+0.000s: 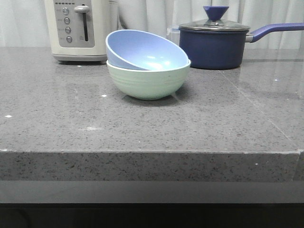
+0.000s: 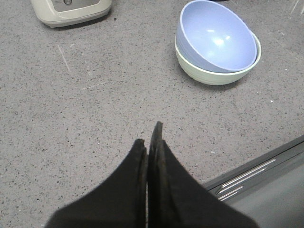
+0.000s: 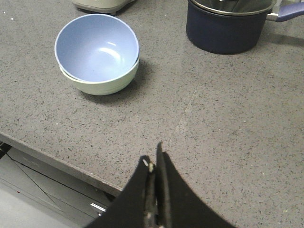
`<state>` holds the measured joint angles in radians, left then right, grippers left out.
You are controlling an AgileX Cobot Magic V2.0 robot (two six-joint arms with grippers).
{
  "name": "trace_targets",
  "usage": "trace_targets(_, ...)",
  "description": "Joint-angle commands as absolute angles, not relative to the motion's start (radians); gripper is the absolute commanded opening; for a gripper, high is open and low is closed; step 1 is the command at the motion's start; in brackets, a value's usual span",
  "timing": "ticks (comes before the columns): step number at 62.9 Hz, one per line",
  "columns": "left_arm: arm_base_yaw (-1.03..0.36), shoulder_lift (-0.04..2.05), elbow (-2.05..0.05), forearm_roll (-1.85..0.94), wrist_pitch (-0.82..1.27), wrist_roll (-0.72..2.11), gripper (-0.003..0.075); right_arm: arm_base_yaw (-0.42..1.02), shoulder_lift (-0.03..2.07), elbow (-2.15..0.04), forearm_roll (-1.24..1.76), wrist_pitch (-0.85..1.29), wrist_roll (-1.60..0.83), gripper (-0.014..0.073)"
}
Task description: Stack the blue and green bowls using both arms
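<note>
blue bowl (image 1: 142, 50) tilted inside green bowl (image 1: 148, 80) | left gripper (image 2: 149, 137) closed, empty | right gripper (image 3: 153, 159) closed, empty

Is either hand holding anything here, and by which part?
Nothing is held. The left hand and right hand are both shut on nothing, away from the blue bowl nested tilted in the green bowl.

Evenly bright, soft overhead light. Small glare spots inside the blue bowl (image 1: 142, 50) and on the grey counter (image 1: 95, 128). Soft shadow under the green bowl (image 3: 102, 83). Sharp overall; near fingertips (image 2: 156, 137) slightly blurred.
</note>
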<state>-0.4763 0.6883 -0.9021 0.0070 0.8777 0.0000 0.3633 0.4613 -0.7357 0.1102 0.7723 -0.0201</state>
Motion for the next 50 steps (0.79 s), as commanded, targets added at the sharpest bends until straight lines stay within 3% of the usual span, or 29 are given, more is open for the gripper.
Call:
trace_targets(1, -0.480, 0.688, -0.926, 0.007, 0.803, -0.012, -0.0020, 0.361, 0.466, -0.760, 0.099, 0.690, -0.021, -0.0054)
trace_targets(14, -0.391, 0.561, -0.810, 0.012, 0.665, -0.012, -0.0020, 0.361, 0.466, -0.760, 0.099, 0.690, -0.021, -0.0054)
trace_targets(31, -0.137, 0.237, -0.415, 0.000, 0.234, -0.012, -0.0020, 0.361, 0.466, -0.760, 0.100, 0.690, -0.021, -0.0054)
trace_targets(50, -0.104, 0.008, -0.045, -0.022, -0.079, -0.012, -0.0020, 0.361, 0.466, -0.760, 0.100, 0.690, -0.021, -0.0054)
